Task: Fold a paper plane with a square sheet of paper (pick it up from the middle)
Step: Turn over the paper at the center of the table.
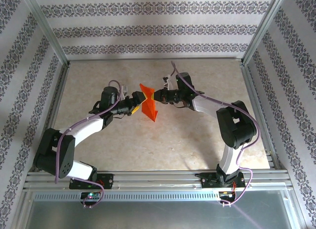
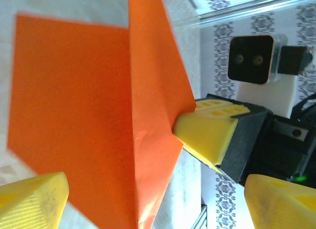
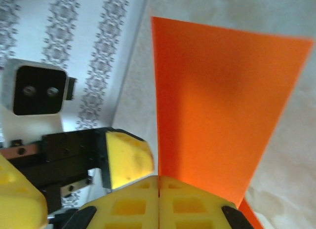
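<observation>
The square sheet of paper (image 1: 148, 108) is bright orange-red and folded along a sharp crease, with flaps spread rather than a narrow paper plane shape. It hangs in the air above the middle of the table. My right gripper (image 1: 154, 96) is shut on its upper edge; in the right wrist view the yellow fingertips of the gripper (image 3: 159, 182) meet with the paper (image 3: 217, 105) pinched at their seam. My left gripper (image 1: 137, 102) faces it from the left, open. Its fingers stand wide apart either side of the paper (image 2: 89, 115), with the right gripper (image 2: 183, 131) clamping the paper's edge.
The beige table (image 1: 197, 140) lies below, bounded by aluminium rails (image 1: 158, 182) at the front and frame posts at the sides. Patterned walls close in the back and both sides. The two wrists are close together, nearly touching.
</observation>
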### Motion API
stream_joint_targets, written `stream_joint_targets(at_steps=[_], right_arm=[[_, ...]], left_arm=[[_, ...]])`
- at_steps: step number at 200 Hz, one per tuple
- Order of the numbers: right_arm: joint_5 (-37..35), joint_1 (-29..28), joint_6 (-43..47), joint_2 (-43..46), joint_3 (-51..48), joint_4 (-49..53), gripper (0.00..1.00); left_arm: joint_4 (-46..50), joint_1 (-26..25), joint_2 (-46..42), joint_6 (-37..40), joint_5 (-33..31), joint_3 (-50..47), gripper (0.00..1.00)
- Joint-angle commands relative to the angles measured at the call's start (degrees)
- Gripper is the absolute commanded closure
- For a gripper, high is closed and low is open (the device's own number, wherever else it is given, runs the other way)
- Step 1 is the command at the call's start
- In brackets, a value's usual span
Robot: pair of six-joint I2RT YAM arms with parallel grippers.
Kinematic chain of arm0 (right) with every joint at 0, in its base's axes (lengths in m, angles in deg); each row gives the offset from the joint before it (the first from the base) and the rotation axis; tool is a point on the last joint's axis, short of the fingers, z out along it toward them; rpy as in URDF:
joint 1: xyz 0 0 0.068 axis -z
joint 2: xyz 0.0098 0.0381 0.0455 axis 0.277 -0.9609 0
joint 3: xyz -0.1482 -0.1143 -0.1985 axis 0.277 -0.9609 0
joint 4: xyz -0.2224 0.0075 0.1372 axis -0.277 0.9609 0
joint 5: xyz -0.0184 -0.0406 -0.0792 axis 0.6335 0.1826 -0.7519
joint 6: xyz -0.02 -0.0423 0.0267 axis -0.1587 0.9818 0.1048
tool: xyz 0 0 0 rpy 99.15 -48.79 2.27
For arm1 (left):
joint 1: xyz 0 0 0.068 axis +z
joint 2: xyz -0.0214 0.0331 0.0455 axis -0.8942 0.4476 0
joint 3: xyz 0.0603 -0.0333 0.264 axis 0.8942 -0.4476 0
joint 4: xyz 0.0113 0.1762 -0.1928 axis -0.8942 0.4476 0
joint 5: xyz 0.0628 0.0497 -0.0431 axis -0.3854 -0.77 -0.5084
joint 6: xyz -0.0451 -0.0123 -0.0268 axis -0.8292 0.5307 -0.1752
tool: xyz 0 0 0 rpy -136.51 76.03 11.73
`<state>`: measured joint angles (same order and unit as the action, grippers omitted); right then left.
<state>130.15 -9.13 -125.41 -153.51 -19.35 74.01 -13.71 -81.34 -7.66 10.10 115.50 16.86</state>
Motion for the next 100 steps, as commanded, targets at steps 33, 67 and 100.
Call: stream_joint_targets(at_steps=[33,67,100], right_arm=[[5.5,0.7,-14.9,1.9,-1.8,-15.4,0.93],[7.0,1.0,-20.9,1.1,-2.5,-22.1,0.93],[7.2,1.4,-22.3,1.0,-3.3,-23.7,0.93]], left_arm=[[-15.0,-1.9,2.3,-3.7,4.4,-0.3,0.15],[-22.4,-2.3,4.7,-6.2,6.5,-0.2,0.31],[-24.8,-2.2,5.3,-7.0,7.0,-0.3,0.44]])
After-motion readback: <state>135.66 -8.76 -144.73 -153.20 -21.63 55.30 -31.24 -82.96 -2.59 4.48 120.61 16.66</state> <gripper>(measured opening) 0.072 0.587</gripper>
